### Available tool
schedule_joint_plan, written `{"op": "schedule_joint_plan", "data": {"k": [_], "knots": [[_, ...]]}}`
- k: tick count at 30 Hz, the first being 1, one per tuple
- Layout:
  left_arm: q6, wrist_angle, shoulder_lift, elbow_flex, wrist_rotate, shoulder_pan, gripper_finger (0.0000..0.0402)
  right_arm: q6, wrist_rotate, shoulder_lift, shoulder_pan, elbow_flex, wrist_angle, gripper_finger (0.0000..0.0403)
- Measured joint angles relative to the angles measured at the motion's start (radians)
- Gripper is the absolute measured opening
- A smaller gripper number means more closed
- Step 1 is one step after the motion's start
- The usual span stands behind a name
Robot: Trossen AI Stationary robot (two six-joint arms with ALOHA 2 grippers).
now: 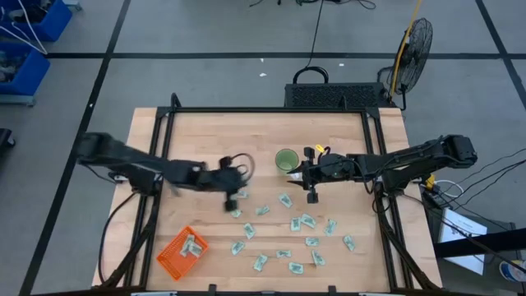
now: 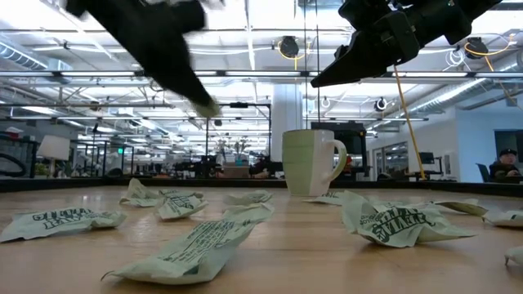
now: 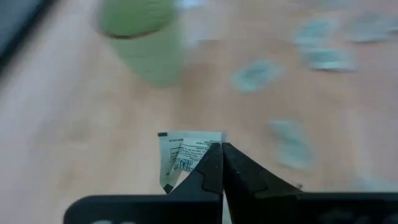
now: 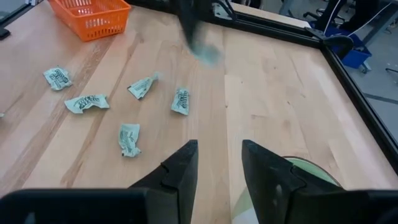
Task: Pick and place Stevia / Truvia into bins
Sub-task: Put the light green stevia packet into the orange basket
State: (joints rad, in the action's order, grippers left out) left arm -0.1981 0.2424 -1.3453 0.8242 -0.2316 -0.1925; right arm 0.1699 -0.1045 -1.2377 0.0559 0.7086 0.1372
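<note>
Your left gripper (image 3: pixel 222 155) jaws pinch a light, limp white-and-green paper sachet (image 3: pixel 183 155) by its edge; right gripper (image 4: pixel 219 163) jaws stand apart, empty.

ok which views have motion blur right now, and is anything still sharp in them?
Left wrist view: the table, green cup and loose sachets smear heavily, while the left gripper and the sachet it pinches stay sharp. Low view: the left arm is streaked; the nearest sachets are soft. Right wrist view: mostly crisp, right gripper open, only the far arm blurred. High view: only the left arm blurred.
</note>
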Motion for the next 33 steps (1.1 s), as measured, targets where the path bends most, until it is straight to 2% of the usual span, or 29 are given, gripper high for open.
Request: {"op": "schedule_joint_plan", "data": {"k": [3, 7, 12, 18, 21, 26, 33], "knots": [[-0.181, 0.159, 0.137, 0.0, 0.094, -0.103, 0.0003, 0.002, 0.0, 0.0, 0.0, 0.0, 0.0, 0.0118], [-0.47, 0.29, 0.216, 0.0, 0.13, -0.273, 0.0004, 0.026, -0.001, 0.0, 0.0, 0.0, 0.001, 0.0118], [-0.833, 0.305, 0.185, -0.015, 0.173, -0.477, 0.0007, 0.051, -0.002, 0.0, 0.0, 0.0, 0.001, 0.0118], [-1.245, 0.305, 0.091, -0.028, 0.262, -0.636, 0.0003, 0.06, -0.003, 0.0, 0.0, 0.0, 0.015, 0.0118], [-1.354, 0.308, 0.049, -0.028, 0.258, -0.675, 0.001, 0.086, -0.003, 0.0, -0.002, 0.0, 0.016, 0.0118], [-1.497, 0.309, -0.013, -0.028, 0.251, -0.687, 0.0044, 0.147, -0.003, 0.0, -0.009, 0.0, 0.021, 0.0118], [-1.502, 0.305, -0.042, -0.028, 0.25, -0.671, 0.0072, 0.157, -0.001, 0.0, -0.032, 0.0, 0.104, 0.0118]]}}
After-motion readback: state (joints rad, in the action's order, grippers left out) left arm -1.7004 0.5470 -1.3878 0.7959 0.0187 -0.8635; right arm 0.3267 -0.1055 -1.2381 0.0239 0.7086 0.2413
